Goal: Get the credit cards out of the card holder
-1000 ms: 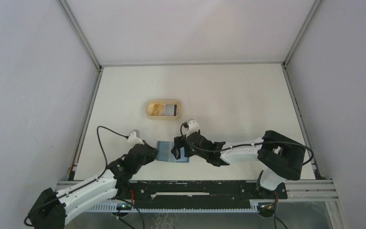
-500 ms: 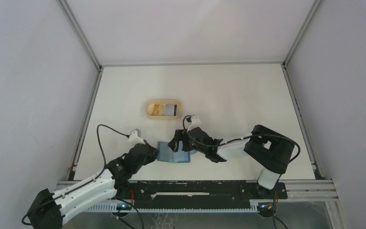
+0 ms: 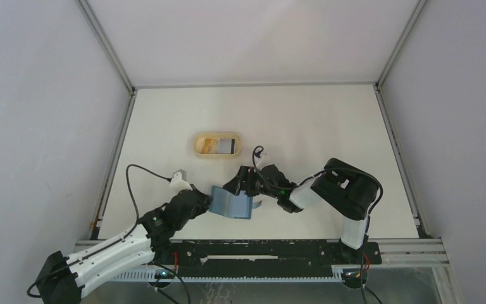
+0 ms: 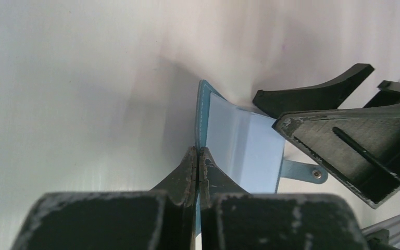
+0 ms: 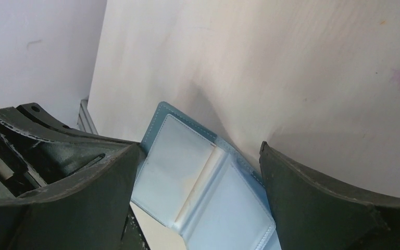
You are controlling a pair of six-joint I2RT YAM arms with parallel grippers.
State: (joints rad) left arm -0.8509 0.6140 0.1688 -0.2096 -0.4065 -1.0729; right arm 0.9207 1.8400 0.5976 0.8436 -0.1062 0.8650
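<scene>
top external: cream table point(image 3: 304, 120), grey walls point(image 3: 38, 101); left claw point(image 3: 208, 203) pinches card holder point(image 3: 233, 204), right claw point(image 3: 239, 190) spread.

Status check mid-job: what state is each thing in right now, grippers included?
card holder: unfolded, pinched at one edge.
closure tab: unfastened, sticking out free.
left gripper: shut on the card holder's edge.
right gripper: open, fingers either side of the card holder, not gripping.
tan dish: holds credit cards, lying flat.
</scene>
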